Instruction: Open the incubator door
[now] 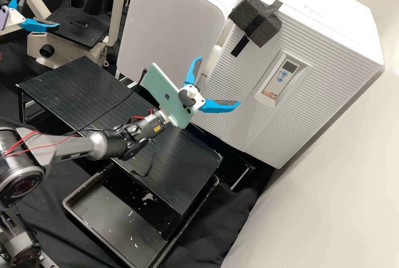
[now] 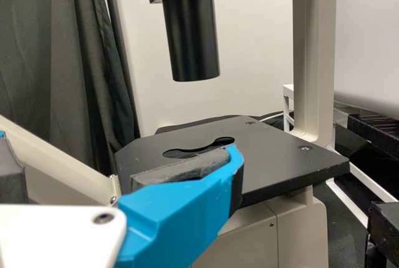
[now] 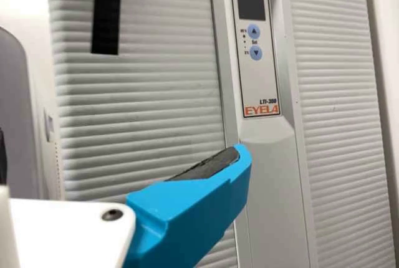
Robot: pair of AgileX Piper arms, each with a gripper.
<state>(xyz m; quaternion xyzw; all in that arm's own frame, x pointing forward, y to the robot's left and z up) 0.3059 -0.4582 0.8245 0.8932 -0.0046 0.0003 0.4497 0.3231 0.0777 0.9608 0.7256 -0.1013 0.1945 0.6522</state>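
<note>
Incubator (image 1: 332,31) at far right, ribbed door (image 1: 232,85) shut.
The high view finds the right gripper (image 1: 220,80) just before the door, its fingers spread with a gap between them, and a green phone (image 1: 164,89) mounted behind; it also records a dark foam block (image 1: 266,29) at the incubator's upper front edge. The right wrist view adds detail: a panel with a dark display (image 3: 252,7) and two blue buttons (image 3: 254,31), a black strip (image 3: 106,15) hanging on the ribbing. The left gripper (image 1: 41,9) is at far left by the microscope (image 1: 118,14), fingers likewise apart; the left wrist view details the black stage (image 2: 280,156), its shaped opening and a black cylinder (image 2: 192,37) above.
</note>
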